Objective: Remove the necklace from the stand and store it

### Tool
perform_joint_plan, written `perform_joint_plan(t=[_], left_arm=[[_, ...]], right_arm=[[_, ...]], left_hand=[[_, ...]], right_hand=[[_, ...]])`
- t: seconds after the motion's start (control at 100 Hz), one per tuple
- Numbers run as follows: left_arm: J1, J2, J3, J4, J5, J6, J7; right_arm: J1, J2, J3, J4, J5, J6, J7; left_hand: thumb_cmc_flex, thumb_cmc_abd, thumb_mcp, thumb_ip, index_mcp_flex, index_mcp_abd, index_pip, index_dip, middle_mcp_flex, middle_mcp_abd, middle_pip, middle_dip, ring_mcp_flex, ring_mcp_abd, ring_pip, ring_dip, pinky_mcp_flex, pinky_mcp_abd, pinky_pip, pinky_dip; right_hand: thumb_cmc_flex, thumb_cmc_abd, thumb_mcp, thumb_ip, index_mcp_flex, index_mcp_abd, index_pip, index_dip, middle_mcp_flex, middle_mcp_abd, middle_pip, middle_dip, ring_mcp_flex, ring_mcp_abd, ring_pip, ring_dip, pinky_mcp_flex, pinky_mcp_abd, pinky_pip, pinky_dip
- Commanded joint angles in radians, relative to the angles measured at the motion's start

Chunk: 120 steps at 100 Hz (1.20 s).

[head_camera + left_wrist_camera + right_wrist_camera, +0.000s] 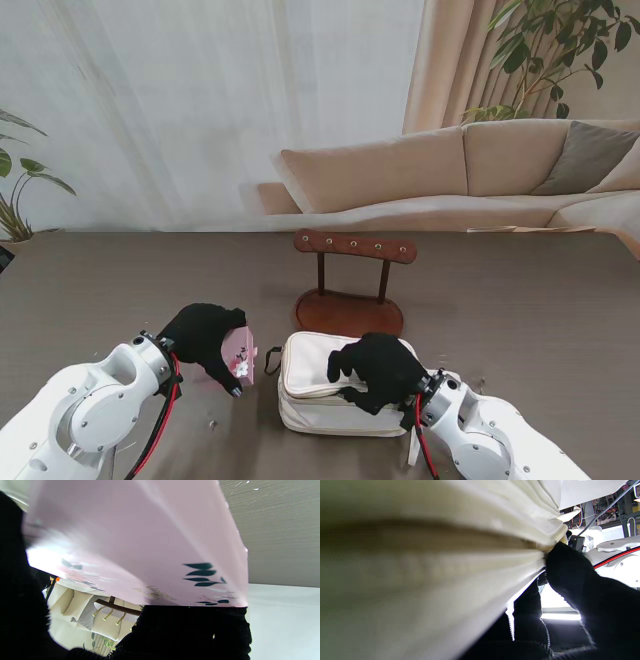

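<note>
My left hand (205, 338) grasps pink printed pouch (240, 358); right hand (378, 370) is part open at cream fabric bag (300, 385) lower centre. Open mouth wide, lower pouch straight in.

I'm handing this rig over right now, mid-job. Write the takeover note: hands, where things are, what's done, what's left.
Left hand: shut on the pink pouch, left of the bag.
Right hand: part open at the cream bag, by its opening edge.
Wooden stand: beyond the bag, pegs bare.
Necklace: not visible in any view; possibly inside the pouch, unconfirmed.
Done: necklace off the stand.
Left: likely put the pouch into the bag, then let go.
</note>
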Motion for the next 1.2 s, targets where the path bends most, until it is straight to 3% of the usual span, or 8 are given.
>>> perform_joint_plan(t=[0.0, 0.2, 0.36, 0.55, 0.73, 0.86, 0.97, 1.19], left_arm=[[0.002, 0.000, -0.004, -0.008, 0.001, -0.001, -0.019], [0.010, 0.000, -0.010, -0.013, 0.003, -0.001, -0.020], [0.015, -0.001, -0.014, -0.017, 0.004, -0.001, -0.020], [0.017, -0.001, -0.016, -0.018, 0.004, -0.003, -0.020], [0.016, -0.001, -0.014, -0.016, 0.002, -0.005, -0.018], [0.015, -0.001, -0.014, -0.016, 0.003, -0.008, -0.018], [0.016, -0.001, -0.016, -0.018, 0.005, -0.011, -0.017], [0.017, -0.001, -0.016, -0.030, 0.007, -0.018, -0.014]], right_arm=[[0.002, 0.001, -0.005, -0.014, -0.013, 0.010, 0.006], [0.009, 0.007, -0.003, -0.017, -0.033, 0.016, 0.015], [0.012, 0.020, 0.003, -0.011, -0.099, 0.004, -0.005], [0.018, 0.036, 0.004, 0.000, -0.174, 0.015, -0.049], [0.027, 0.042, -0.008, 0.009, -0.206, 0.053, -0.082], [0.037, 0.041, -0.022, 0.017, -0.211, 0.085, -0.103], [0.041, 0.033, -0.025, 0.020, -0.179, 0.091, -0.091], [0.047, 0.017, -0.018, -0.001, -0.105, 0.098, -0.032]], left_hand=[[0.454, 0.186, 0.627, 0.011, 0.073, -0.174, 0.644, 0.093, 0.111, -0.140, 0.137, 0.051, 0.062, 0.012, 0.138, 0.036, -0.006, -0.036, 0.009, 0.005], [0.455, 0.185, 0.627, 0.011, 0.073, -0.173, 0.644, 0.093, 0.111, -0.140, 0.137, 0.050, 0.062, 0.011, 0.138, 0.036, -0.006, -0.036, 0.010, 0.005], [0.455, 0.186, 0.627, 0.011, 0.074, -0.173, 0.645, 0.094, 0.110, -0.140, 0.137, 0.050, 0.062, 0.011, 0.139, 0.036, -0.006, -0.036, 0.010, 0.005], [0.455, 0.184, 0.627, 0.011, 0.074, -0.174, 0.645, 0.094, 0.112, -0.141, 0.137, 0.050, 0.063, 0.013, 0.138, 0.034, -0.005, -0.036, 0.010, 0.005], [0.455, 0.184, 0.628, 0.011, 0.073, -0.174, 0.644, 0.094, 0.112, -0.139, 0.137, 0.050, 0.063, 0.012, 0.138, 0.033, -0.006, -0.036, 0.010, 0.005], [0.454, 0.184, 0.628, 0.011, 0.074, -0.174, 0.645, 0.094, 0.112, -0.139, 0.137, 0.050, 0.064, 0.012, 0.138, 0.033, -0.005, -0.036, 0.010, 0.005], [0.454, 0.184, 0.629, 0.011, 0.074, -0.175, 0.644, 0.094, 0.112, -0.140, 0.137, 0.050, 0.064, 0.011, 0.139, 0.033, -0.005, -0.036, 0.010, 0.005], [0.454, 0.184, 0.629, 0.011, 0.074, -0.174, 0.644, 0.094, 0.112, -0.139, 0.138, 0.051, 0.064, 0.011, 0.139, 0.033, -0.005, -0.035, 0.010, 0.005]], right_hand=[[0.029, 0.033, 0.061, 0.025, 0.011, -0.022, 0.024, -0.022, 0.024, -0.021, 0.015, -0.014, 0.017, -0.006, -0.012, -0.016, -0.111, 0.014, 0.003, 0.009], [0.026, 0.032, 0.052, 0.018, 0.000, -0.018, 0.020, -0.032, 0.017, -0.019, -0.003, -0.015, 0.014, -0.005, -0.025, -0.019, -0.116, 0.016, 0.001, 0.002], [-0.010, 0.010, 0.035, 0.051, -0.038, 0.004, -0.046, -0.042, -0.038, -0.022, -0.032, -0.044, -0.023, -0.008, -0.053, -0.025, -0.141, 0.012, -0.011, -0.002], [-0.010, -0.029, 0.062, 0.122, -0.055, 0.048, -0.139, 0.007, -0.102, -0.025, -0.022, -0.069, -0.060, -0.015, -0.069, -0.031, -0.164, 0.005, -0.026, -0.002], [0.086, -0.061, 0.104, 0.056, -0.026, 0.041, -0.059, -0.037, -0.050, -0.027, -0.025, -0.048, -0.027, -0.027, -0.045, -0.033, -0.134, 0.001, -0.010, -0.003], [0.156, -0.084, 0.128, 0.010, 0.051, 0.017, 0.033, -0.079, 0.063, -0.039, -0.034, -0.037, 0.045, -0.044, -0.010, -0.023, -0.077, -0.006, 0.023, -0.008], [0.218, -0.047, 0.127, -0.015, 0.143, 0.001, 0.077, -0.061, 0.161, -0.037, 0.000, -0.005, 0.115, -0.040, 0.085, 0.020, -0.017, -0.005, 0.065, -0.007], [0.254, -0.068, 0.163, -0.030, 0.184, 0.004, 0.126, 0.012, 0.245, -0.019, 0.073, 0.060, 0.121, -0.054, 0.373, 0.100, 0.090, -0.008, 0.126, 0.002]])
